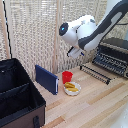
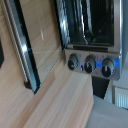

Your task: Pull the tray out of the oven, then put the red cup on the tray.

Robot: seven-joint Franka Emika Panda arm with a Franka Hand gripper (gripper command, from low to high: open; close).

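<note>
The black oven (image 1: 116, 50) stands at the exterior view's right with its door (image 1: 96, 71) folded down flat. The tray (image 1: 107, 61), a dark rack of thin bars, sits inside the oven. The red cup (image 1: 67, 76) stands upright on the table, to the exterior view's left of the door. My gripper (image 1: 74, 52) hangs in the air above the cup and touches nothing; its fingers are too blurred to read. The wrist view shows the oven's knobs (image 2: 90, 63), the glass door (image 2: 37, 45) and the tray's bars (image 2: 85, 22), but no fingers.
A white plate (image 1: 71, 88) with yellow food lies just in front of the cup. A blue flat box (image 1: 46, 79) stands on edge beside them. A large black open case (image 1: 17, 95) fills the exterior view's left. A woven screen (image 1: 35, 30) backs the table.
</note>
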